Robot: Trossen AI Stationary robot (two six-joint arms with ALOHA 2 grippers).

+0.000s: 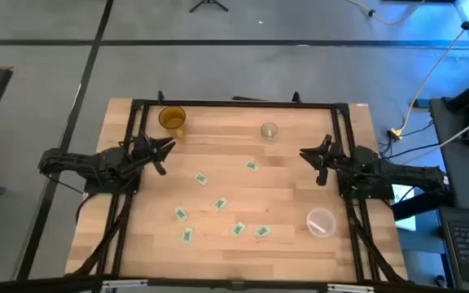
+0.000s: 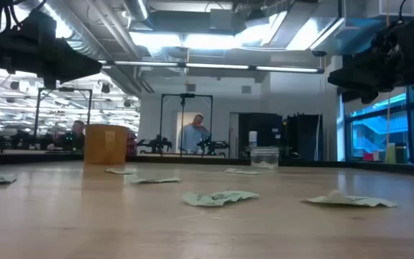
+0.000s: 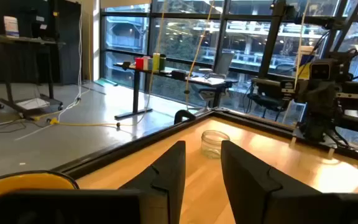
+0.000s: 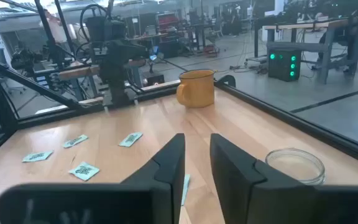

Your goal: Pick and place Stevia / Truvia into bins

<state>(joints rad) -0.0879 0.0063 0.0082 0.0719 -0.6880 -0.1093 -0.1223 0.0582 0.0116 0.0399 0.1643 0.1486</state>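
From above, the left gripper (image 1: 163,151) hangs over the table's left edge and the right gripper (image 1: 314,157) over its right edge, both well apart from the packets (image 1: 219,204). Seven packets lie scattered across the middle and front of the table (image 1: 218,252). The round clear bin (image 1: 322,221) sits at the front right, near the right arm; it looks unfilled, though I cannot be sure. A yellow mug (image 1: 172,119) and a small glass jar (image 1: 269,130) stand at the back.

At table height, crumpled packets (image 2: 218,197) lie flat on the wood, with both arms raised above.

The left wrist camera shows its fingers (image 3: 168,175) a narrow gap apart, holding nothing, aimed toward the jar (image 3: 215,143).

The right wrist camera shows its fingers (image 4: 169,168) likewise narrowly parted and unladen, packets (image 4: 130,139) ahead.

No pick seems begun. Next, one arm likely must widen its fingers, descend on a packet and pinch its thin edge.
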